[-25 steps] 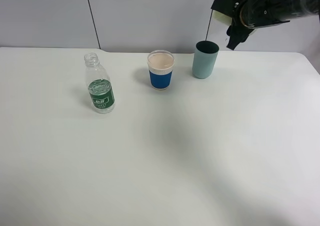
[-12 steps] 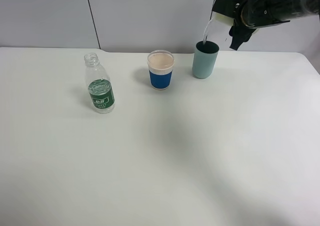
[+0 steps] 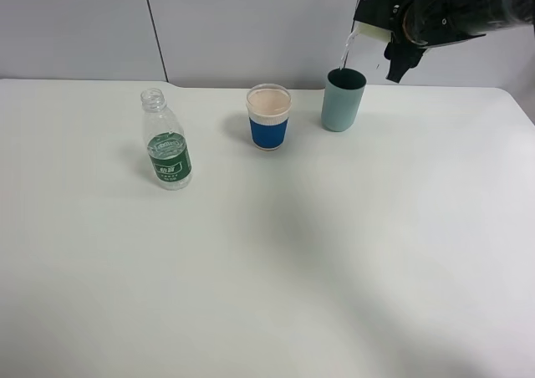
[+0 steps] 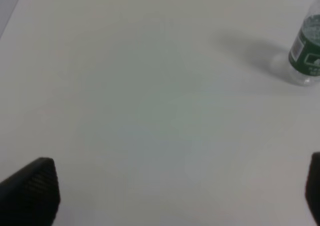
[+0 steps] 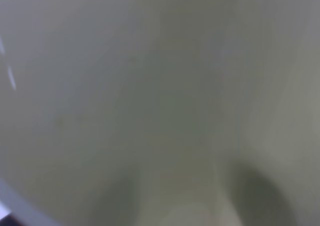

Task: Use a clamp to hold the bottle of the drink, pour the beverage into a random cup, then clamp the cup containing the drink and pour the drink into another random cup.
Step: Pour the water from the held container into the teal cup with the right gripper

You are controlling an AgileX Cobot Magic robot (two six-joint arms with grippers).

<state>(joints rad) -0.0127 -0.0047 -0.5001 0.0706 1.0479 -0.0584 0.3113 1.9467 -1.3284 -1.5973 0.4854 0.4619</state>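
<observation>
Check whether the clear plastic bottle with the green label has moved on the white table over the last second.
No. The clear plastic bottle with the green label stands upright in the same spot, left of the blue-sleeved paper cup, same gap as before.

The high camera looks down on my desk (image 3: 276, 269) from the front. My left wrist camera faces the desk closely, sharing the bottle (image 3: 166, 142) (image 4: 308, 53). My right wrist camera is filled by a pale surface.
</observation>
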